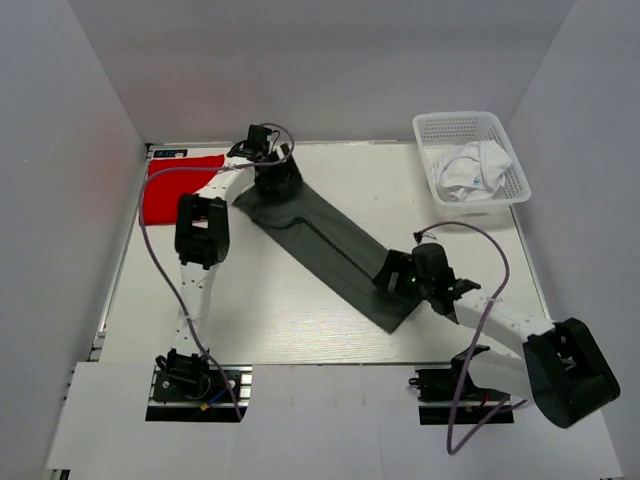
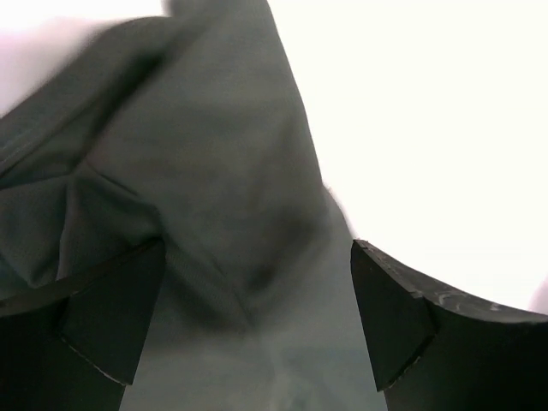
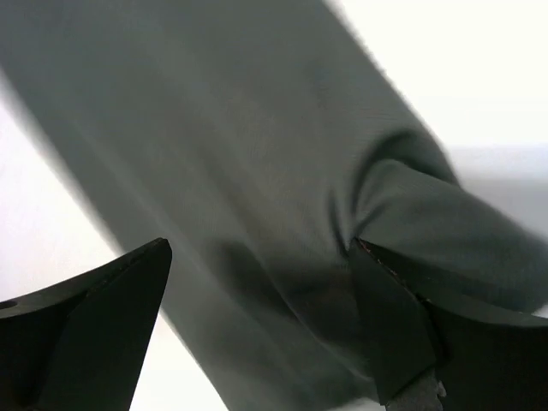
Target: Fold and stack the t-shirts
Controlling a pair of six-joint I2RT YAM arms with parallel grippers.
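Note:
A dark grey-green t-shirt (image 1: 325, 238) lies as a long strip, diagonal from the far left to the near right of the table. My left gripper (image 1: 273, 180) is at its far end, jaws open wide, with cloth lying between the fingers in the left wrist view (image 2: 257, 282). My right gripper (image 1: 394, 276) is at the near end, also open over the cloth (image 3: 257, 282). A bright red t-shirt (image 1: 175, 192) lies folded at the far left. White t-shirts (image 1: 472, 170) are crumpled in the basket.
The white mesh basket (image 1: 428, 130) stands at the far right corner. White walls enclose the table on three sides. The left arm's elbow (image 1: 202, 230) hangs near the red shirt.

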